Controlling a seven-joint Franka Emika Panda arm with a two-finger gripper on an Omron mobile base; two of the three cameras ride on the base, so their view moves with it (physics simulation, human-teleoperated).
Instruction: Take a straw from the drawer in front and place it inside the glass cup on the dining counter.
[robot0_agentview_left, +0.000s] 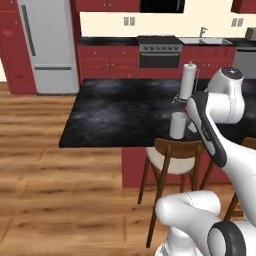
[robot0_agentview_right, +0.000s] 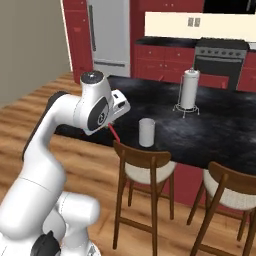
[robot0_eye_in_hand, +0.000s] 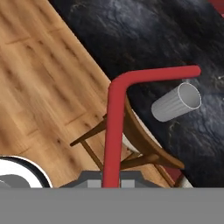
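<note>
Fingers (robot0_eye_in_hand: 111, 183) clenched on bent dark red straw (robot0_eye_in_hand: 114, 127), near ribbed pale glass cup (robot0_eye_in_hand: 177, 103)

Dark red straw (robot0_eye_in_hand: 114, 127); pale grey-white translucent glass cup (robot0_agentview_right: 146, 132); glossy black, grey-veined dining counter (robot0_agentview_left: 120, 112); white paper-towel roll (robot0_agentview_right: 190, 89).

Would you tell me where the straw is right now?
The straw is clamped in the gripper, held in the air just off the dining counter edge, left of the glass cup in the right base view.

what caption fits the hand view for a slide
Shut tool holds the bent red straw beside the glass cup on the dining counter.
</note>
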